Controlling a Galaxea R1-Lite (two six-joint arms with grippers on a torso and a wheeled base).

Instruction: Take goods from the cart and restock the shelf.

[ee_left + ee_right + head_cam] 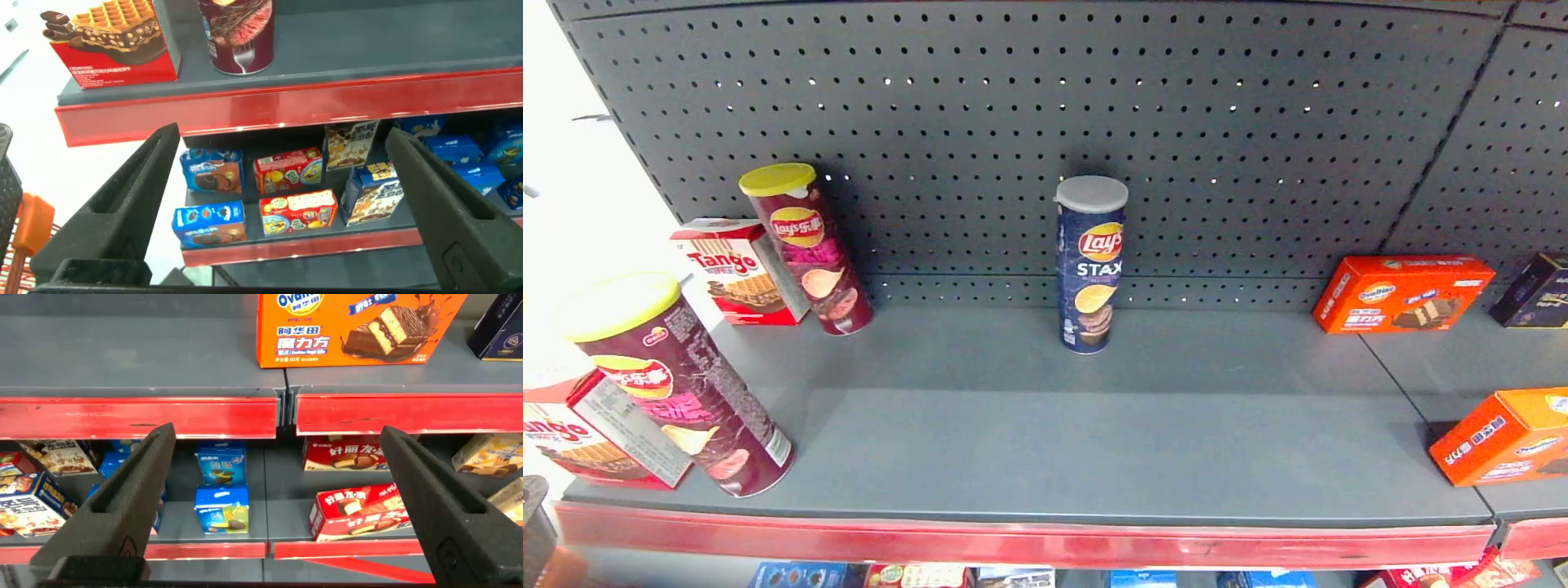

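Observation:
A grey shelf [1054, 433] with a red front strip holds a blue chips can [1090, 265] upright at the back middle. At its left end stand two maroon chips cans with yellow lids [807, 249] [678, 384] and two red wafer boxes [737, 273] [588, 441]. My left gripper [282, 135] is open and holds nothing, in front of the shelf's red strip below the front wafer box [114, 37] and maroon can [239, 37]. My right gripper [278, 431] is open and bare too, below an orange cake box [359, 327].
Orange boxes [1401, 292] [1503, 437] and a dark box [1535, 290] sit on the right. Lower shelves carry several blue and red snack boxes [286, 192] [221, 486]. A black basket edge [6, 188] with an orange part [33, 224] is at the far left.

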